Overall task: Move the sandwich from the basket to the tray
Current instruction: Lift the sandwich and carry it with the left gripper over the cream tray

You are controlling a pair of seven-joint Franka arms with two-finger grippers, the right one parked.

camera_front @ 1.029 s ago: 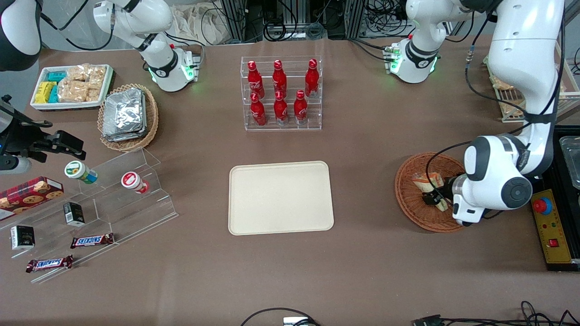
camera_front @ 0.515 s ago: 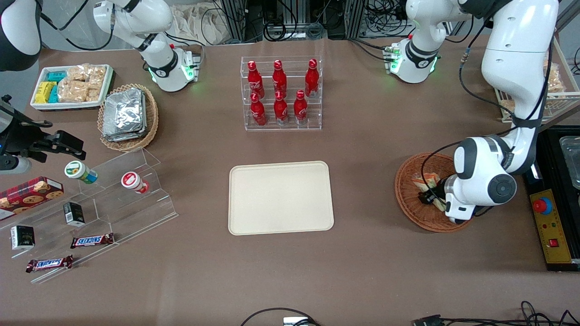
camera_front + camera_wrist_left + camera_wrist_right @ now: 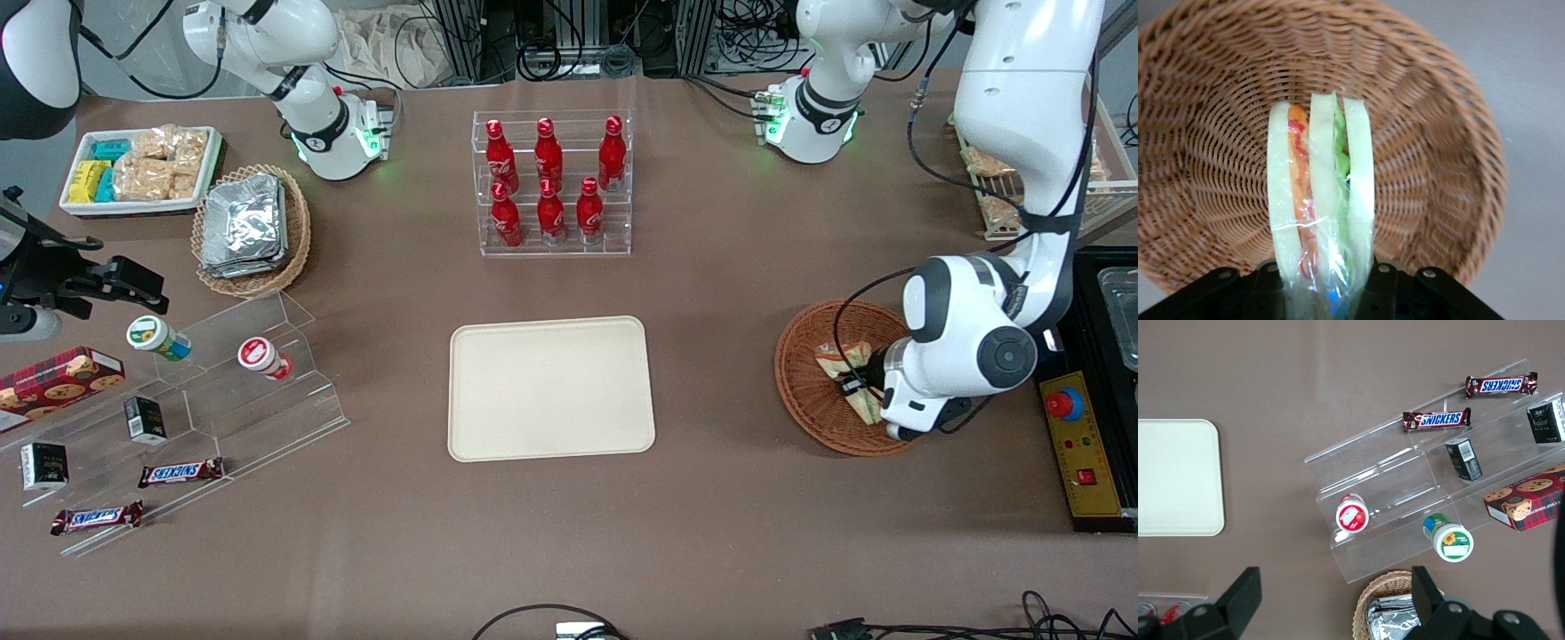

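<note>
The sandwich (image 3: 1319,200) stands on edge over the basket (image 3: 1218,133), its filling edge facing the wrist camera, and its near end sits between the fingers of the gripper (image 3: 1321,293), which is clamped on it. In the front view the gripper (image 3: 855,386) holds the sandwich (image 3: 845,357) above the basket (image 3: 805,387), at about 3 o'clock from the tray (image 3: 551,388) and well apart from it.

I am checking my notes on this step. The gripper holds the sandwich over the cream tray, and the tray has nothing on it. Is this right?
Not quite. The gripper holds the sandwich over the reddish-brown basket, not over the cream tray; the left wrist view shows wicker all around it. The tray does have nothing on it.
</note>
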